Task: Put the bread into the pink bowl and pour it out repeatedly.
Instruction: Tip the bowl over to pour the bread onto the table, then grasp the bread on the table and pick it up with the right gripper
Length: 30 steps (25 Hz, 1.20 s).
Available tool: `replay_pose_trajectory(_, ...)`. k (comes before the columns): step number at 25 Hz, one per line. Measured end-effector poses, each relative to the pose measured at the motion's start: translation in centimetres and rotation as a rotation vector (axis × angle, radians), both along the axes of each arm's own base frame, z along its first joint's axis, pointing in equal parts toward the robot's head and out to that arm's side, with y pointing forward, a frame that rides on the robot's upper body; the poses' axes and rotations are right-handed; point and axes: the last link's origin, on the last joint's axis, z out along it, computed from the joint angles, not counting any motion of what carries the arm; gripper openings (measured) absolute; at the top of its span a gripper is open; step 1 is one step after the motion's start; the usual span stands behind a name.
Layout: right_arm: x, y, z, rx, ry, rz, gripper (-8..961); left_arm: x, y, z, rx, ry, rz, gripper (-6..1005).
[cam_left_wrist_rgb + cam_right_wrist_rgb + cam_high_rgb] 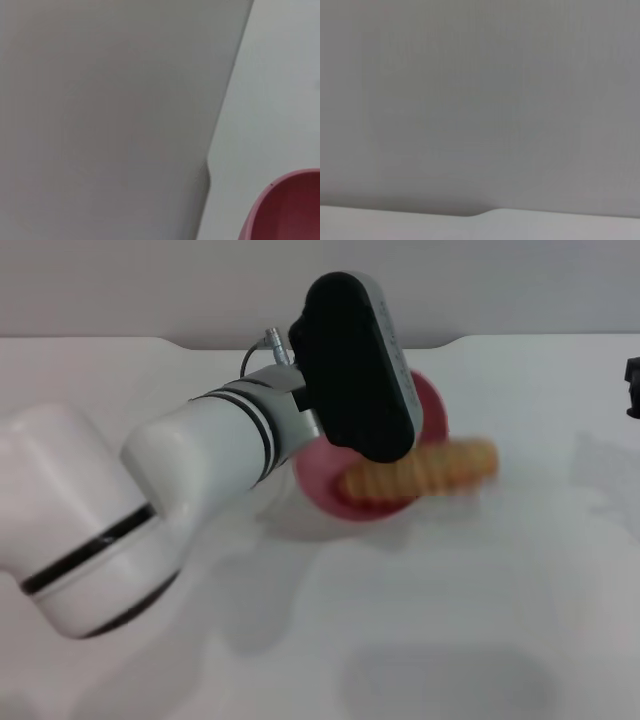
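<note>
Pink bowl (345,502) tipped at left pincer (400,415), grip unclear; bread (420,470) spilling beside.

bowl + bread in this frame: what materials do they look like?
Pink bowl: looks like smooth moulded plastic, with an even colour and a thin rim; it is tipped on its side at the left gripper. Bread: probably a plastic or rubber toy, uniform orange-brown with regular pale ridges; the blur hides its finish.

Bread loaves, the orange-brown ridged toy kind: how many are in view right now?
1. The orange-brown ridged toy bread loaf lies across the lower rim of the tilted pink plastic bowl, sticking out toward the robot's right. The left arm hides much of the bowl, so another could be concealed.
</note>
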Motion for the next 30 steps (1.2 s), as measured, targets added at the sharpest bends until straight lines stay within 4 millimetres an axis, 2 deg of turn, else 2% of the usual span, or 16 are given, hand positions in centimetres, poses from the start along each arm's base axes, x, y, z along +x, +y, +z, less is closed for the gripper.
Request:
replay_pose_trajectory(6, 0.1, 0.0, -0.1, -0.011, -0.009, 0.001, 23, 0.1, -0.3, -0.2, 0.059, 0.043, -0.082, 49)
replay_pose_trajectory(10, -0.3, 0.1, -0.1, -0.012, 0.024, 0.005, 34, 0.1, -0.2, -0.1, 0.080, 0.030, -0.073, 49)
replay_pose_trajectory(11, -0.4, 0.2, -0.1, -0.012, 0.045, 0.006, 36, 0.1, 0.7, 0.7, 0.114, -0.077, 0.054, 49)
replay_pose_trajectory(14, -1.1, 0.3, -0.4, -0.035, 0.094, 0.027, 45, 0.0, 1.6, 1.5, 0.144, -0.140, 0.151, 49)
replay_pose_trajectory(15, -1.4, 0.3, -0.5, -0.048, 0.103, 0.038, 47, -0.7, 3.0, 3.3, 0.187, -0.239, 0.318, 49)
replay_pose_trajectory(19, -2.4, 0.4, -1.4, -0.098, 0.129, 0.067, 58, -2.3, 5.1, 6.5, 0.195, -0.420, 0.581, 46)
replay_pose_trajectory(24, -3.9, 0.3, -4.3, -0.216, 0.166, 0.091, 72, -4.3, 5.8, 8.8, 0.208, -0.449, 0.728, 46)
replay_pose_trajectory(30, -4.6, 0.4, -9.7, -0.400, 0.215, 0.078, 89, -6.0, 5.3, 9.5, 0.167, -0.421, 0.861, 47)
